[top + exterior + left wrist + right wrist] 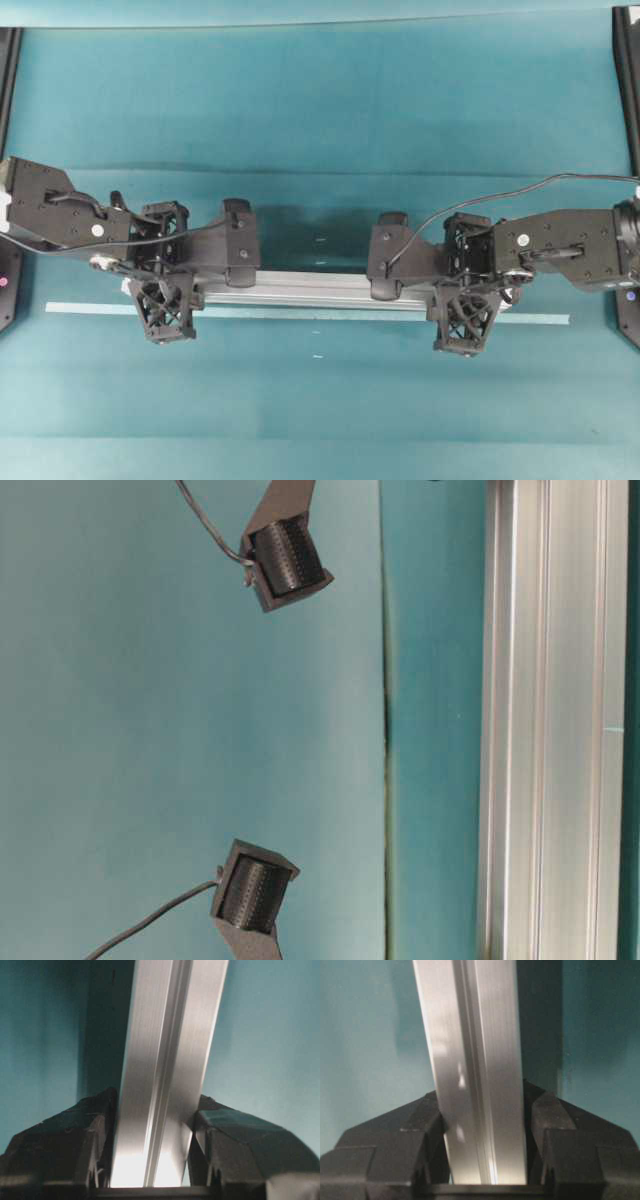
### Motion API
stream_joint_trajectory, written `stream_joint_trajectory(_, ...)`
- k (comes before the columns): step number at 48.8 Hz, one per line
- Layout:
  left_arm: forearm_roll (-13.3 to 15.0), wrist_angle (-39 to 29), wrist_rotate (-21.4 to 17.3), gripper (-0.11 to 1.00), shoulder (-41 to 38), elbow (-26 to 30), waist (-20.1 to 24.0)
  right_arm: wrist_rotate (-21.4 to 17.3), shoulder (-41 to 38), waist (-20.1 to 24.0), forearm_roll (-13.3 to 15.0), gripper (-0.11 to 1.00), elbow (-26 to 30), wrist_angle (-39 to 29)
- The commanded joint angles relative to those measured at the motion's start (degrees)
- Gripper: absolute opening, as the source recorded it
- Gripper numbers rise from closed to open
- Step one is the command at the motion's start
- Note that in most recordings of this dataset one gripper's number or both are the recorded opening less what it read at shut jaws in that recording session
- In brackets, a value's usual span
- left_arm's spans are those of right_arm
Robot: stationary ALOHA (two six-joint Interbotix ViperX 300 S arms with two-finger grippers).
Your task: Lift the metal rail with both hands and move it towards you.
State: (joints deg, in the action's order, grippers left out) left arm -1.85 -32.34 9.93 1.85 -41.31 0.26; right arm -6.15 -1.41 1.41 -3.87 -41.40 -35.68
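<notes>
The metal rail is a long silver grooved bar lying left to right across the middle of the teal table. My left gripper is shut on its left end. My right gripper is shut on its right end. In the left wrist view the rail runs up between the black fingers, which press both its sides. In the right wrist view the rail is clamped the same way between the fingers. A dark shadow lies offset beside the rail in both wrist views. The rail also shows in the table-level view.
A thin pale tape strip lies on the cloth just in front of the rail, longer than it at both ends. Black frame posts stand at the table's sides. Two black ribbed parts with cables show in the table-level view.
</notes>
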Motion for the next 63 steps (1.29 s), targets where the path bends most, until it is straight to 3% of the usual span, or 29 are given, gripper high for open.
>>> stream_joint_trajectory(1, 0.26, 1.32, 4.48, 0.31, 0.62, 0.79, 0.62, -0.26, -0.18, 0.7, -0.26, 0.4, 0.18, 0.97)
stream_joint_trajectory(39, 0.35, 3.52, 5.45, 0.31, 0.35, 0.53, 0.26, -0.26, -0.44, -0.88, 0.88, 0.4, -0.44, 3.16)
stream_joint_trajectory(53, 0.35, 5.62, 8.44, 0.31, 0.09, -0.26, 0.0, -0.26, -0.53, -1.14, 0.88, 0.4, -0.44, 3.69)
stream_joint_trajectory(63, 0.35, 6.06, 7.65, 0.31, 0.26, -1.23, -0.18, -0.35, -0.7, -1.14, 0.88, 0.4, -0.35, 4.31)
